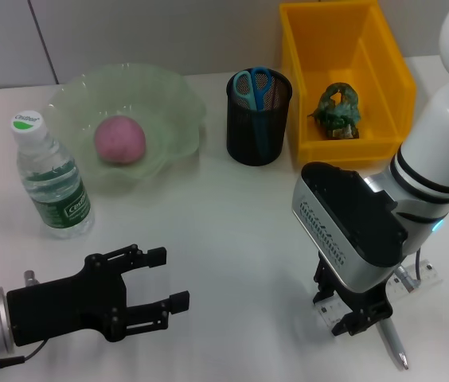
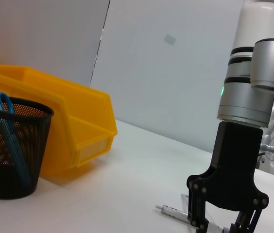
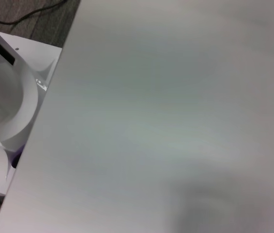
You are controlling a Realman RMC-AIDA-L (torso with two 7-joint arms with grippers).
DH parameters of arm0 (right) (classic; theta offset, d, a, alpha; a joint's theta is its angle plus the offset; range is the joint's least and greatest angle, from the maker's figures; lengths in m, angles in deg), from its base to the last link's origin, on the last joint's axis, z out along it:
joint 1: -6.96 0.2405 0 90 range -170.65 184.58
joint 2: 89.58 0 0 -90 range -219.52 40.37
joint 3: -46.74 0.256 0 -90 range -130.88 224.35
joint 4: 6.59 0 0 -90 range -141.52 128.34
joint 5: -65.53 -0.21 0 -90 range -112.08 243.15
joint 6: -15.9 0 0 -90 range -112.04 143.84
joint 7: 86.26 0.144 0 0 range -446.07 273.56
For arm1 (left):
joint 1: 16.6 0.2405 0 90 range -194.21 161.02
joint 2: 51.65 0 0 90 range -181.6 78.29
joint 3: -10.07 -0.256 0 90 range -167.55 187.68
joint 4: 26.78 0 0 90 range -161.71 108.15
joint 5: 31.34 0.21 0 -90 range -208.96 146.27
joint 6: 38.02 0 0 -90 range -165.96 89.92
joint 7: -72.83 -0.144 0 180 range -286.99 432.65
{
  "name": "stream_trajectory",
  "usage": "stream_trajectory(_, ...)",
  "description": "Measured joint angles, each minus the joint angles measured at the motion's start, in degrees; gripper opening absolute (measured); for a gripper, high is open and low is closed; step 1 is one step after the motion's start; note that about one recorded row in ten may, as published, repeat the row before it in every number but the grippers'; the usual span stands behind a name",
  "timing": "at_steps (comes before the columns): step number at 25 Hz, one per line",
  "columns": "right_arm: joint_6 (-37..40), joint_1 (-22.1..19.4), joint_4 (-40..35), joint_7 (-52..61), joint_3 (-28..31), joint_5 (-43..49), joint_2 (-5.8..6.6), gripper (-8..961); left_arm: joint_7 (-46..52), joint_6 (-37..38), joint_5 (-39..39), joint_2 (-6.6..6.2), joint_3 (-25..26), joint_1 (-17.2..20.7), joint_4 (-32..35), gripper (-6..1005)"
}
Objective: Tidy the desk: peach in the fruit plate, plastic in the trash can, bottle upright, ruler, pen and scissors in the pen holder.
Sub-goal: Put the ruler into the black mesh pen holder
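Nearest, at 5 o'clock on the worktop (image 1: 232, 215): right end effector (image 1: 350, 318) pointing down, fingers low over the clear ruler (image 1: 415, 280) and the pen (image 1: 392, 338); cannot tell if clenched on anything or released. Pen lying flat beside the fingers, tip toward the near edge. Ruler flat under and behind the end effector, one end poking out at its right. Same end effector seen from the left wrist view (image 2: 224, 225), with the pen (image 2: 172, 211) on the surface next to it.

At 7 o'clock: left end effector (image 1: 161, 278), released, fingers spread, nothing between them, hovering low and parked.

At 9 o'clock: bottle (image 1: 52, 183) upright, white cap on top, just beside the fruit plate (image 1: 173, 103).

At 11 o'clock: fruit plate with the peach (image 1: 119, 139) resting inside.

At 12 o'clock: pen holder (image 1: 258, 143) upright, scissors (image 1: 253, 86) standing in it, blue handles up. Also in the left wrist view: pen holder (image 2: 10, 160), scissors (image 2: 2, 104).

At 1 o'clock, farthest: trash can (image 1: 376, 48), just beside the pen holder, with crumpled greenish plastic (image 1: 337, 110) on its floor. Trash can (image 2: 78, 126) in the left wrist view too.
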Motion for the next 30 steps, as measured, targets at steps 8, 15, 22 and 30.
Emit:
stream_trajectory(8, -0.7, 0.0, -0.5, 0.8, 0.0, 0.0, 0.0, 393, 0.1, 0.2, 0.0, 0.0, 0.1, 0.1, 0.1, 804)
stream_trajectory(15, -0.3, 0.1, -2.7, 1.4, 3.4, -0.7, 0.01, 379, 0.1, 0.4, 0.0, 0.0, 0.1, 0.1, 0.1, 802)
stream_trajectory(22, -1.3, 3.9, -3.4, 5.8, 16.8, -2.6, 0.11, 378, 0.1, 1.5, 0.0, 0.0, 0.2, -0.3, 0.1, 803)
stream_trajectory(30, -11.3, 5.2, -3.4, 15.5, 26.6, -8.8, 0.23, 384, 0.1, 2.9, 0.0, -0.12, 0.2, -0.4, 0.2, 803)
